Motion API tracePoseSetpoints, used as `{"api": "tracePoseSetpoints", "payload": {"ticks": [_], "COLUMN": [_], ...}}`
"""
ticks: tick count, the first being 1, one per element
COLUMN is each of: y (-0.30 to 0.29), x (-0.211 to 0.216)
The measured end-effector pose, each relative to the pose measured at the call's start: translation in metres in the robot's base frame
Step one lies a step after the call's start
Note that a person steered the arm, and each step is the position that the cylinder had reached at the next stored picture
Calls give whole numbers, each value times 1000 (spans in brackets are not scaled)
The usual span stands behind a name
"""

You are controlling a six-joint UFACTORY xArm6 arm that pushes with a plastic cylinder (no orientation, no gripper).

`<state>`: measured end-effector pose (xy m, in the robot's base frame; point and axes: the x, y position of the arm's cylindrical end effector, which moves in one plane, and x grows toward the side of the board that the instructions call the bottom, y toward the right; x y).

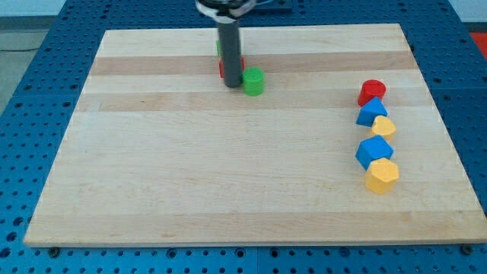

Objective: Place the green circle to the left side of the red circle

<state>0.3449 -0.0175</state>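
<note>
You had no claw to report on, only my tip near the table's top edge, touching the green circle on its left. A red block sat mostly hidden behind the rod. Other red, blue and yellow blocks lined the right edge.

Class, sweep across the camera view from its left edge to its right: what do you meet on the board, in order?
My tip → green circle → column of five blocks at the view's right, too overlapped to order.
</note>
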Motion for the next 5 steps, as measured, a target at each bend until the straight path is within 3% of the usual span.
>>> {"api": "tracePoseSetpoints", "payload": {"ticks": [1, 5], "y": [37, 64], "x": [0, 6]}}
